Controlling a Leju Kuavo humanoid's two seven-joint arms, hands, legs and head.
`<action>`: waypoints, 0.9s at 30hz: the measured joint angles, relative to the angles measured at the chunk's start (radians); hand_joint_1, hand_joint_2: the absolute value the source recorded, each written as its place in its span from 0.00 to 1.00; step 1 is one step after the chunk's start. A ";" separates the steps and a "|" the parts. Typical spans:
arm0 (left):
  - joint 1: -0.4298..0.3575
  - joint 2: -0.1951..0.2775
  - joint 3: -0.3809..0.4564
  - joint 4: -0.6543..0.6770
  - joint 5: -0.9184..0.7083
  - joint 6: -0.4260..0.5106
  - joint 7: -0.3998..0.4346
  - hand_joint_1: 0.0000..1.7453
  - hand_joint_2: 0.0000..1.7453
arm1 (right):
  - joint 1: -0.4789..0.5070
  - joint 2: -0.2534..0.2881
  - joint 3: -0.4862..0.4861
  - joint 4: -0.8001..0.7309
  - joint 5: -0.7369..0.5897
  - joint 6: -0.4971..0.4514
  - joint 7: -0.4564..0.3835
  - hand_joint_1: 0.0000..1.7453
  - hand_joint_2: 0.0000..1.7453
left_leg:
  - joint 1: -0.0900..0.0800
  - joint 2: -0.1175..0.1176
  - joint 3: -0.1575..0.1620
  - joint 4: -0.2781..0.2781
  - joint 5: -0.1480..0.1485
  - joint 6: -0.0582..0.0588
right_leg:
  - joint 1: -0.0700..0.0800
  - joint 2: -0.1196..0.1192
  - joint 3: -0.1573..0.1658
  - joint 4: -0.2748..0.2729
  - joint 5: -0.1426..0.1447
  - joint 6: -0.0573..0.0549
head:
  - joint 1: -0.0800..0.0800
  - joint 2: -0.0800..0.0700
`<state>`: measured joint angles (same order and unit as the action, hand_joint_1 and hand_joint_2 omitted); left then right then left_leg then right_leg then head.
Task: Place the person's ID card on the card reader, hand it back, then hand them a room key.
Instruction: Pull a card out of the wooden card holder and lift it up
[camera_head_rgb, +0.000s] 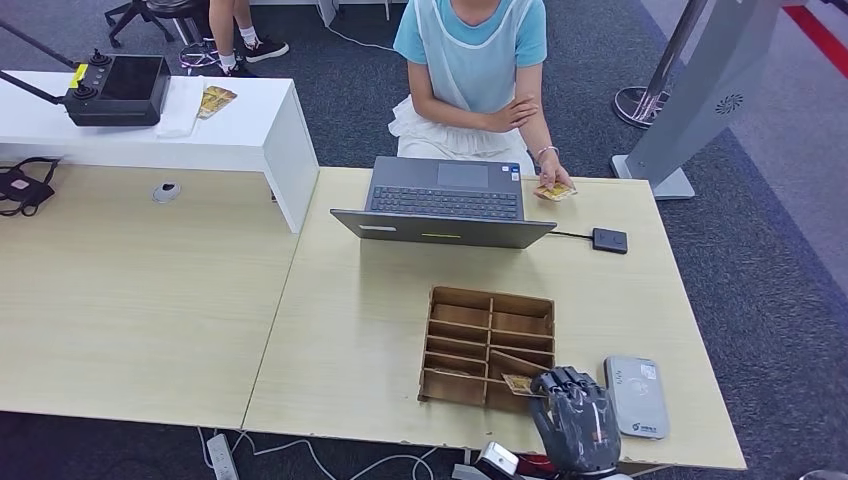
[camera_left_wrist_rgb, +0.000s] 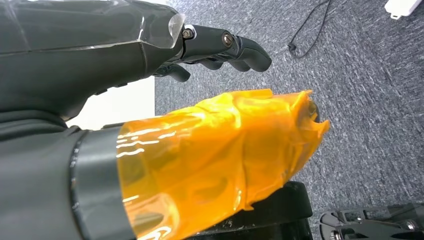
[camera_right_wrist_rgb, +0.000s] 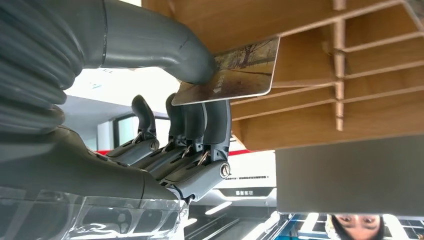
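Flatwise, room key (camera_right_wrist_rgb: 235, 75) toward tray (camera_right_wrist_rgb: 310, 100)

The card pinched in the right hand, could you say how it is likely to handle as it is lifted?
The card looks thin, flat and unbent, so probably stiff and light. Its glossy face may slip, since the right hand pinches it only near one end.

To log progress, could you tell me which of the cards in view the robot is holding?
The card at the wooden organizer, pinched by the right hand; the person's card is in their hand across the table.
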<state>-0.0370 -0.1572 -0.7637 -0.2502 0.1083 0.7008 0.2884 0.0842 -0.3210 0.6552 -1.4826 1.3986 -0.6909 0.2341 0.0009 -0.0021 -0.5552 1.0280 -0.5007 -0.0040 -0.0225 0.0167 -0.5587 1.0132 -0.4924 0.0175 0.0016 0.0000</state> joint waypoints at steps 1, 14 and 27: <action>0.000 0.000 0.000 0.000 0.000 0.000 -0.001 0.00 0.00 | 0.003 0.004 -0.005 -0.005 -0.008 0.000 -0.014 0.80 1.00 | 0.000 0.000 0.000 0.000 0.000 0.000 | 0.000 0.000 0.000 0.000 0.000 0.000 | 0.000 0.000; 0.001 0.000 0.014 0.000 0.000 0.000 -0.016 0.00 0.00 | 0.065 0.109 -0.143 -0.086 -0.088 0.000 -0.236 0.84 1.00 | 0.000 0.000 0.000 0.000 0.000 0.000 | 0.000 0.000 0.000 0.000 0.000 0.000 | 0.000 0.000; 0.002 0.000 0.019 0.000 0.000 0.000 -0.021 0.00 0.00 | 0.104 0.181 -0.236 -0.109 -0.176 0.000 -0.398 0.95 1.00 | 0.000 0.000 0.000 0.000 0.000 0.000 | 0.000 0.000 0.000 0.000 0.000 0.000 | 0.000 0.000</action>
<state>-0.0354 -0.1575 -0.7445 -0.2502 0.1083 0.7008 0.2679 0.1886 -0.1402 0.4194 -1.5918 1.2224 -0.6912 -0.1636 0.0010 -0.0019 -0.5553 1.0279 -0.5007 -0.0040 -0.0225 0.0167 -0.5588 1.0132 -0.4925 0.0175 0.0016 0.0000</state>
